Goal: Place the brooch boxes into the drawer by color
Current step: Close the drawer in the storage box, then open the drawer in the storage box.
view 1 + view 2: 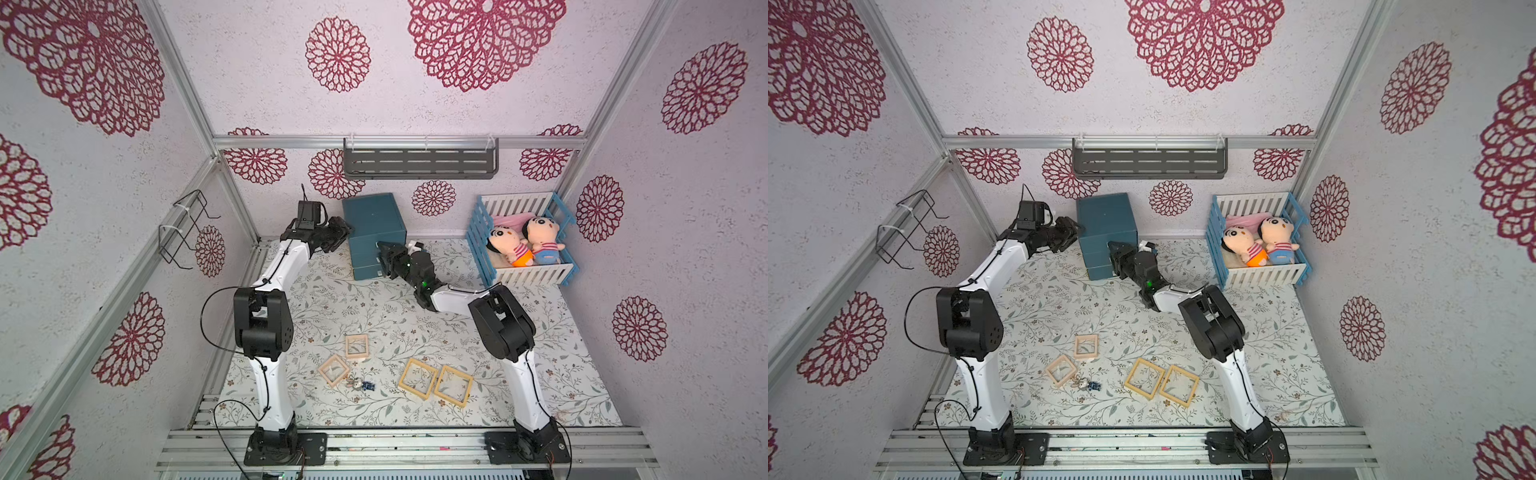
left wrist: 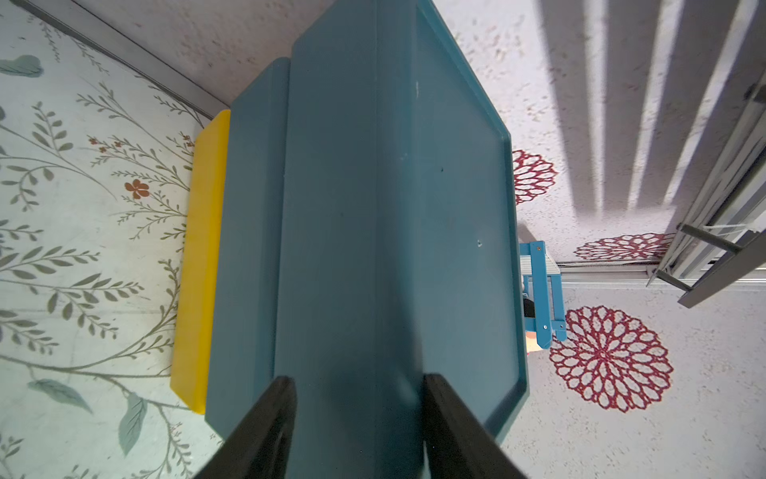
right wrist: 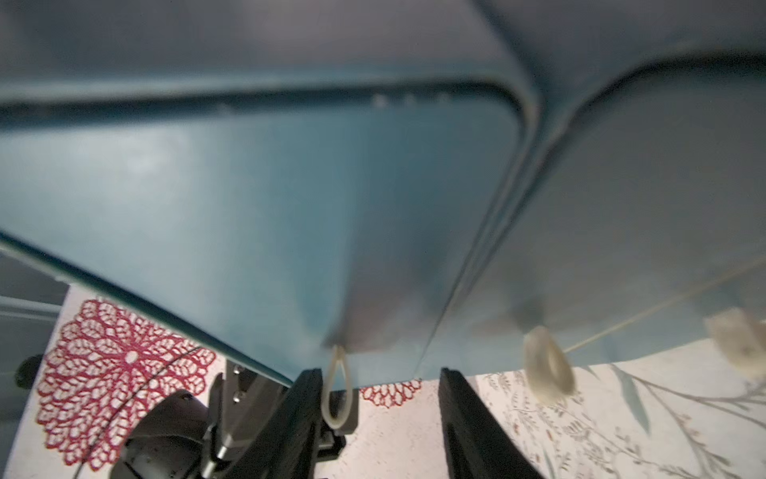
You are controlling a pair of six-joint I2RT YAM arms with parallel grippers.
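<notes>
Yellow-tan brooch boxes [image 1: 418,379]: two side by side on the near mat, not sorted yet.
Pink brooch boxes [image 1: 356,347]: two just behind them (black ones nowhere in sight).
Right gripper [image 3: 379,373]: fingers parted at the drawer front, holding nothing; pull loop [image 3: 338,390] dangles loose by one finger.
Left gripper [image 2: 358,381]: fingers apart at the chest's side, probably bracing it against sliding.
Drawer [image 1: 374,216]: by the far wall.
</notes>
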